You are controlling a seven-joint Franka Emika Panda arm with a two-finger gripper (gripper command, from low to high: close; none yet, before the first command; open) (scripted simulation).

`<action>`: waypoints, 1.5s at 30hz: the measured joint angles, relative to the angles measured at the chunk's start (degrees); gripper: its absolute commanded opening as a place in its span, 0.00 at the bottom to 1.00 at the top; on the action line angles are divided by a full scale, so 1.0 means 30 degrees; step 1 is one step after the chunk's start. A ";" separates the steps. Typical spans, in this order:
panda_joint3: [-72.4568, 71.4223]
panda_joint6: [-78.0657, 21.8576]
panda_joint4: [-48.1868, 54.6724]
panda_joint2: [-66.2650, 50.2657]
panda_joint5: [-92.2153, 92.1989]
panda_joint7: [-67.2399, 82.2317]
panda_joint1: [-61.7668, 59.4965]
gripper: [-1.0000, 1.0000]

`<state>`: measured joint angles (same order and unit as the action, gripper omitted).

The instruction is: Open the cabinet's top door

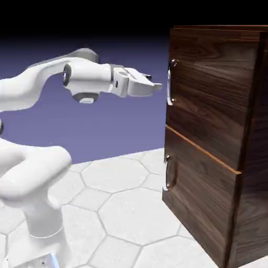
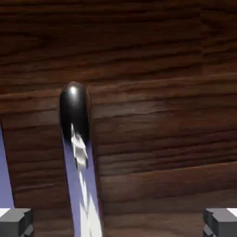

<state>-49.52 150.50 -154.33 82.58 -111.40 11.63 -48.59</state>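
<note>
Exterior view shows the pincer (image 1: 155, 86), fingers spread apart and gripping nothing, level just at nine o'clock of the top door's (image 1: 209, 89) silver bar handle (image 1: 169, 82) on the closed cabinet (image 1: 246, 157).

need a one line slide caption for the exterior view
Open claw level with the top door handle, just short of the closed cabinet.

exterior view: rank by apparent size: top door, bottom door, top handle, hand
1. top door
2. bottom door, somewhat shorter
3. hand and top handle: similar length, hand bulkier; not ranked.
</note>
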 measured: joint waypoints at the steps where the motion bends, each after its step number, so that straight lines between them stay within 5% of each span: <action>1: -0.0369 -0.0175 0.0050 0.0372 -0.0831 0.0403 -0.0368 0.50; 11: -0.3169 -0.1718 0.2281 0.1425 -0.6742 0.3186 -0.4932 0.50; 12: -0.3313 -0.1818 0.2579 0.1305 -0.7007 0.3302 -0.5342 0.00; 28: 0.5820 -1.0777 -0.4608 0.2339 -0.1998 0.7486 -0.0126 0.00; 45: 1.7590 -1.8989 -0.5069 -0.0913 0.8203 1.1030 -0.0371 0.00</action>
<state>3.25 93.53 -169.54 79.84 -86.79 44.72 -49.71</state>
